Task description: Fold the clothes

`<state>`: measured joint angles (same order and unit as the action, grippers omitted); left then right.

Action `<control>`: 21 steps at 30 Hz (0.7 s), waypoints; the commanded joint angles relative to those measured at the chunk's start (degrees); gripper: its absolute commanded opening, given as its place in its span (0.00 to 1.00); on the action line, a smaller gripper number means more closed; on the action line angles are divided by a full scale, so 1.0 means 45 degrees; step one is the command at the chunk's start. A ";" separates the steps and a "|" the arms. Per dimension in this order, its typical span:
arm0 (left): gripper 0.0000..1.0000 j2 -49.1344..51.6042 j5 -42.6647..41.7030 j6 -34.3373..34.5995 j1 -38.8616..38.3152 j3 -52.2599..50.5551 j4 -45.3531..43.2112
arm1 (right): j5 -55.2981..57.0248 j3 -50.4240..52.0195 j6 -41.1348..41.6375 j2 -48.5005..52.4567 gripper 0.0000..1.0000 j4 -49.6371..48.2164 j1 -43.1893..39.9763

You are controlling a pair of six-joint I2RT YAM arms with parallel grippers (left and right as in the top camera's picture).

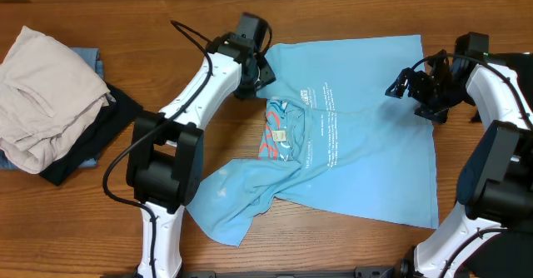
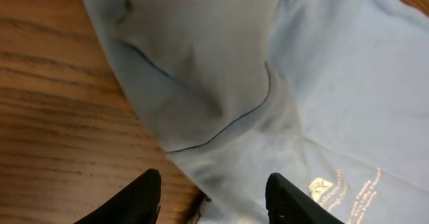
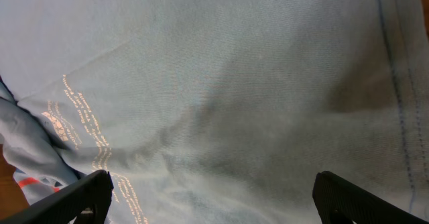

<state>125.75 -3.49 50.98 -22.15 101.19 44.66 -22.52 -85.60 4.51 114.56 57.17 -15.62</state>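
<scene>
A light sky-blue short-sleeved cotton T-shirt [image 1: 366, 145] lies spread over the middle and right of the brown wooden worktop [image 1: 83, 228]. Its near-left part is rumpled, and the collar area is folded over, showing a red-orange mark [image 1: 271, 149] beside the white printed lettering [image 1: 329, 124]. The left tool [image 1: 256, 71] sits at the shirt's far-left corner. In the left wrist view its black fingers [image 2: 144, 197] are spread apart, holding nothing, with a hemmed edge of the shirt lying between them. The right tool [image 1: 402, 86] is over the shirt's far-right part, its fingers [image 3: 74, 200] wide apart above flat cloth. At the far left a pile holds an off-white garment [image 1: 42, 86] on top of a blue one [image 1: 87, 57] and a black one [image 1: 92, 145].
</scene>
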 commanded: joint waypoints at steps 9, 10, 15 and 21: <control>0.18 0.0107 -0.0223 -0.0257 -0.0078 -0.1695 -0.2059 | -0.0112 -0.0228 0.0034 -0.0311 1.00 -0.0024 0.0029; 0.17 0.0107 -0.0228 -0.0287 -0.0078 -0.1613 -0.2064 | -0.0112 -0.0228 0.0039 -0.0311 1.00 -0.0024 0.0029; 0.04 0.0102 -0.0233 -0.1010 -0.0083 -0.0831 -0.2064 | -0.0112 -0.0228 0.0034 -0.0311 1.00 -0.0024 0.0029; 0.04 0.0102 -0.1229 -0.1384 -0.0102 0.0651 -0.2438 | -0.0112 -0.0228 0.0034 -0.0311 1.00 -0.0024 0.0029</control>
<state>125.82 -5.61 46.57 -22.41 101.14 35.97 -22.50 -85.60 4.51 114.56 57.19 -15.62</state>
